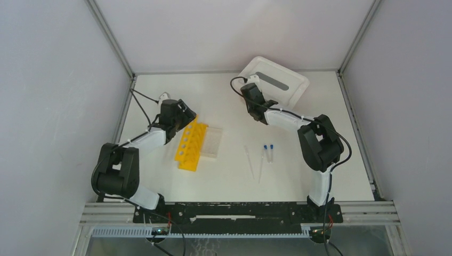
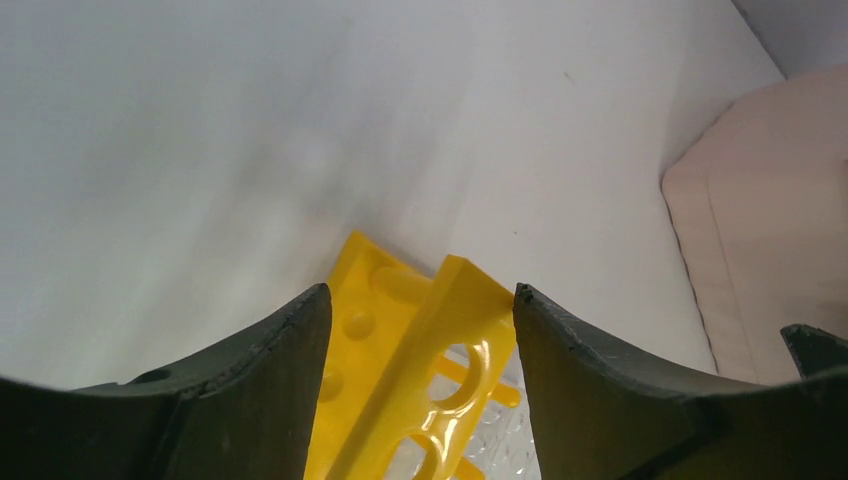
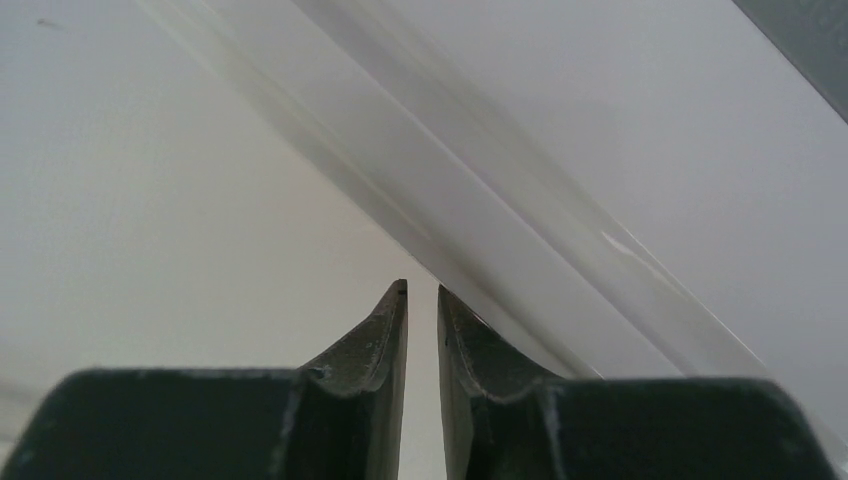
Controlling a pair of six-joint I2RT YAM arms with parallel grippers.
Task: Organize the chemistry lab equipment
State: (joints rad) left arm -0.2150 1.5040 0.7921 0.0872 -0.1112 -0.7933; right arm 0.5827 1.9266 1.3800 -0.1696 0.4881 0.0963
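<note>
The yellow tube rack (image 1: 192, 145) lies left of centre, with the small clear grid rack (image 1: 213, 142) touching its right side. My left gripper (image 1: 184, 121) is at the yellow rack's far end. In the left wrist view my left gripper (image 2: 420, 295) is open and straddles that end of the rack (image 2: 400, 360), with the right fingertip (image 2: 530, 310) against its top corner. Two blue-capped tubes (image 1: 268, 152) and two thin droppers (image 1: 255, 162) lie mid-table. My right gripper (image 1: 249, 92) (image 3: 422, 288) is nearly shut with a thin slit and nothing in it.
A white lid (image 1: 277, 80) with a grey slot lies at the back, its raised rim (image 3: 520, 230) just right of my right fingertips. Grey walls and metal frame posts close in the table at the back, left and right.
</note>
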